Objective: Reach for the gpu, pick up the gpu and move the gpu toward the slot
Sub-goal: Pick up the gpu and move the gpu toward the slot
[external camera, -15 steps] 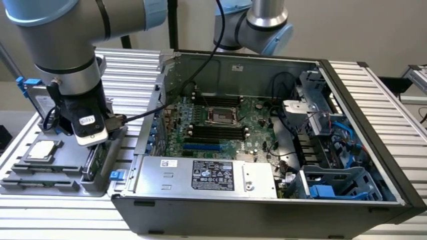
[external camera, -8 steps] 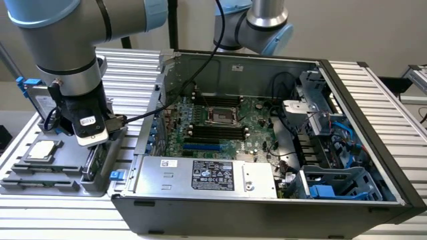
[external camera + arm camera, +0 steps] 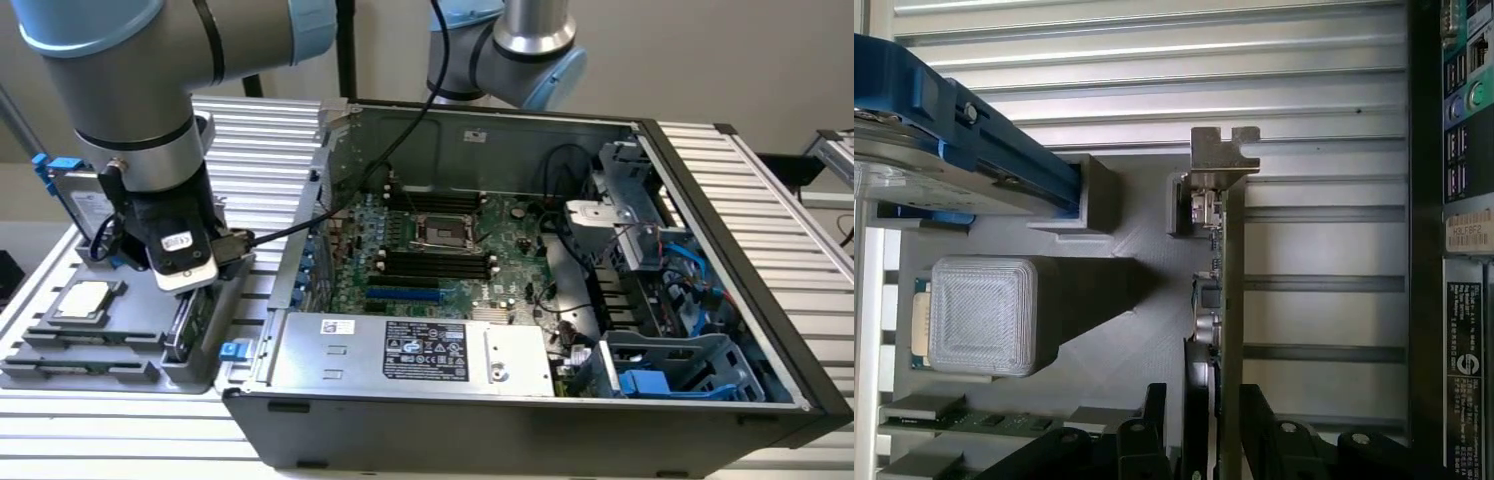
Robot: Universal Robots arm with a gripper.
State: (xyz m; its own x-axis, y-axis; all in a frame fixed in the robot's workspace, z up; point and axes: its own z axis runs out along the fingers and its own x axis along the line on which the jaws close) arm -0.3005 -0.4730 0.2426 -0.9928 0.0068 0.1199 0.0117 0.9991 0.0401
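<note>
Hanging low over the grey tray [image 3: 80, 372] at the exterior view's left, the end effector [image 3: 188, 298] sits just above the gpu [image 3: 187, 325]. The gpu stands on edge in its tray slot, beside the open computer case [image 3: 747, 300] on the ribbed tabletop [image 3: 267, 130]. Standing upright probably leaves both faces free for a pinch.

From the wrist view, the end effector [image 3: 1204, 400] is open. Its jaws straddle the gpu [image 3: 1231, 300] with a sliver of gap on one side, gripping nothing yet. The exterior view hides that gap but shows where the case lies.
</note>
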